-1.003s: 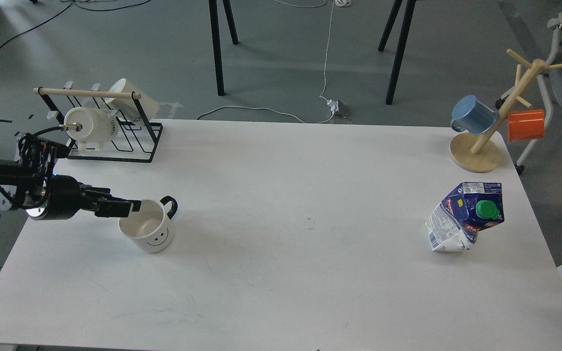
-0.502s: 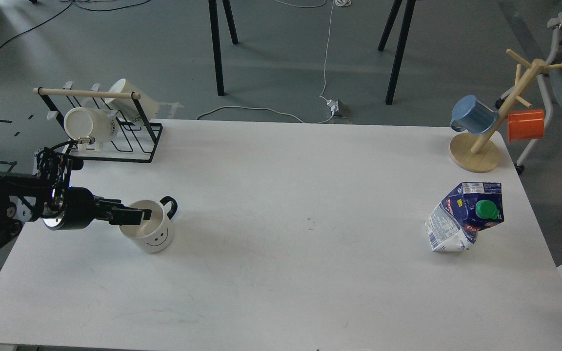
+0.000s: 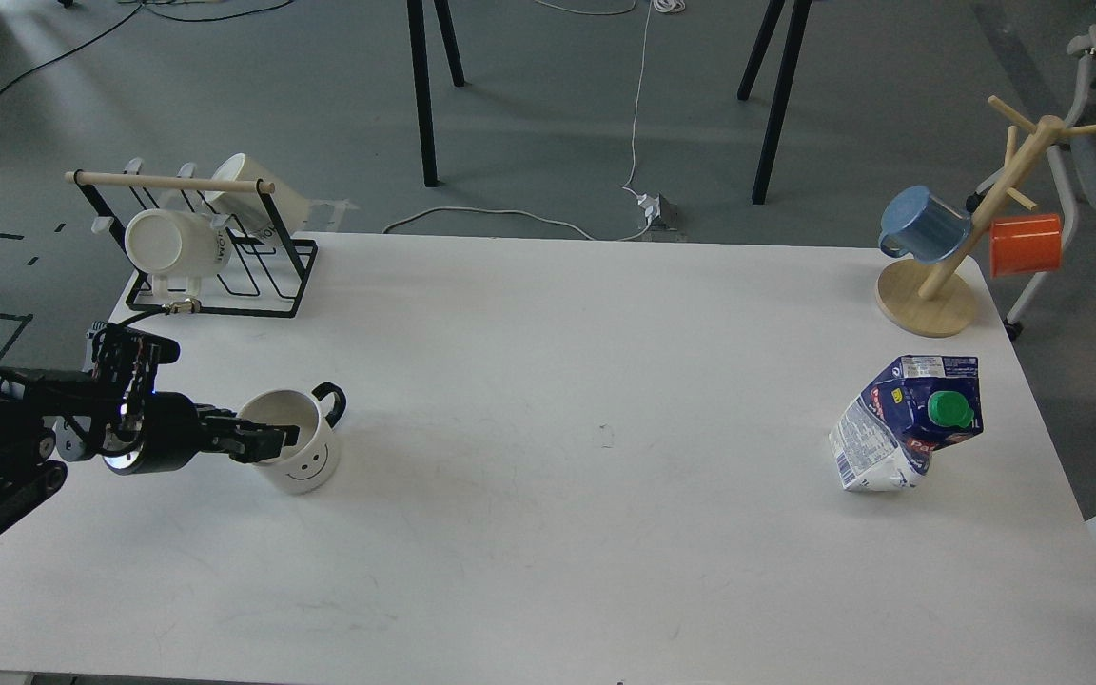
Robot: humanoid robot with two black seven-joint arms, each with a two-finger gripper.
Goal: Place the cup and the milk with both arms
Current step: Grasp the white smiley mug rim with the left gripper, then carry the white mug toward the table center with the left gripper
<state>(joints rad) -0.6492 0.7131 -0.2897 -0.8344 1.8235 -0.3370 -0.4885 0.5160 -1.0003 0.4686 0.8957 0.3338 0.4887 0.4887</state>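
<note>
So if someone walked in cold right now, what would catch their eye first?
Probably the left gripper at the rim of the smiley cup near the table's left edge, with a finger dipping inside. Next, the crumpled milk carton with its green cap, alone on the right side. Then the blue mug and orange mug hanging on the wooden tree at the far right corner.

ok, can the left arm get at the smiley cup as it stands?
Probably yes. The left gripper is already at the near rim of the cup, one finger seemingly over the opening, and nothing stands between them.
</note>
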